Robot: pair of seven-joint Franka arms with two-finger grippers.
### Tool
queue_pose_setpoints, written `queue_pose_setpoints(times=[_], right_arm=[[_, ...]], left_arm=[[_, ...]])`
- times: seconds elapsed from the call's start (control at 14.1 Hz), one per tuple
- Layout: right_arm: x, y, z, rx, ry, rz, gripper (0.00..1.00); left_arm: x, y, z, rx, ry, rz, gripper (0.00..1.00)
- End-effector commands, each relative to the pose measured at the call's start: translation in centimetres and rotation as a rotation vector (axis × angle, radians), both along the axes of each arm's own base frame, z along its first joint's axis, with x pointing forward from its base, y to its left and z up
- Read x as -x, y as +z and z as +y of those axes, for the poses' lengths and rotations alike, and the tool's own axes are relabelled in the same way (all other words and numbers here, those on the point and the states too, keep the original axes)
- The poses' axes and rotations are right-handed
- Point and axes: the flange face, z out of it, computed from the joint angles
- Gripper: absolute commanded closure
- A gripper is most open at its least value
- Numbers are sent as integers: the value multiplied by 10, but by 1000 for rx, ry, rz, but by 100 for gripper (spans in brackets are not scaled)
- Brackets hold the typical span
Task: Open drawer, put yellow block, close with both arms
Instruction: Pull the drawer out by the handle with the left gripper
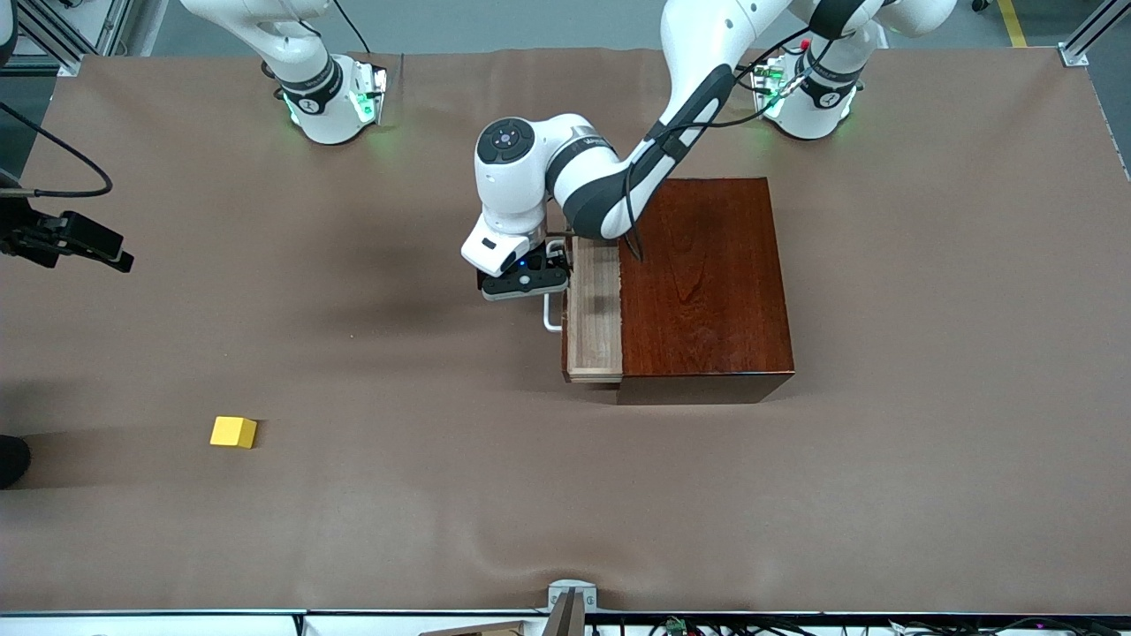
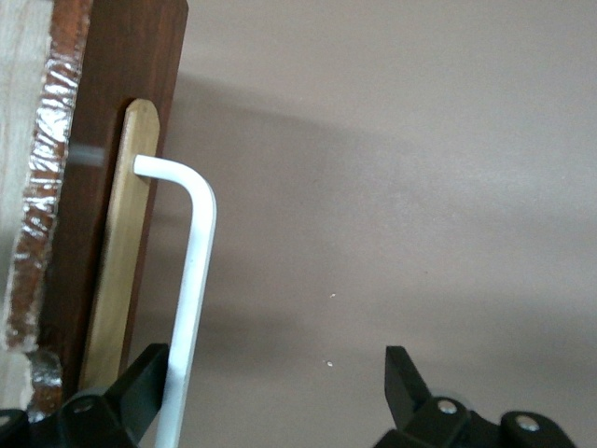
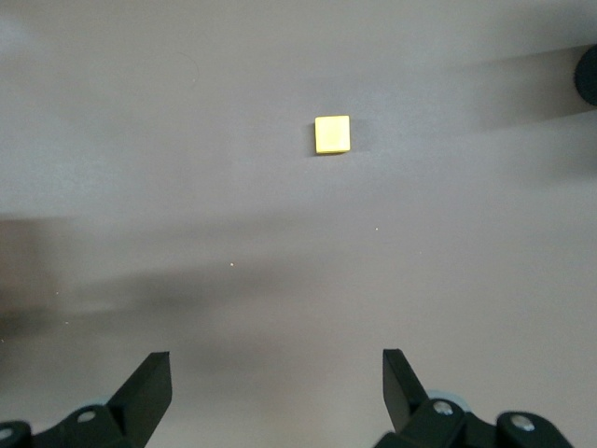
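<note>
The left arm (image 1: 610, 177) hides part of the drawer (image 1: 594, 309). The right tool (image 1: 66, 238) is cut off at the front view's edge.

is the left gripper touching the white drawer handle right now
Cannot tell. In the left wrist view the handle runs right beside one finger of the open left gripper, well clear of the other finger, but neither contact nor gap shows plainly.

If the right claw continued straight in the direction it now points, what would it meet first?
Probably only the bare tabletop. In the right wrist view the right claw hangs open above brown cloth, and the yellow block lies ahead of the fingers, not between them. Depth is unclear, so this is a hedged estimate.
</note>
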Motion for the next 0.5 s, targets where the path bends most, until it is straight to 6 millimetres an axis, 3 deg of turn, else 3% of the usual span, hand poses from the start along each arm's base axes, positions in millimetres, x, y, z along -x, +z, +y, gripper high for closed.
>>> queue_pose_setpoints(times=[0.0,0.43], right_arm=[[7,7,0,8,-1,-5,0],[7,7,0,10,-1,-5,0]], left_arm=[[42,9,-46,149,12,49,0],[49,8,-51,146,1,55,0]])
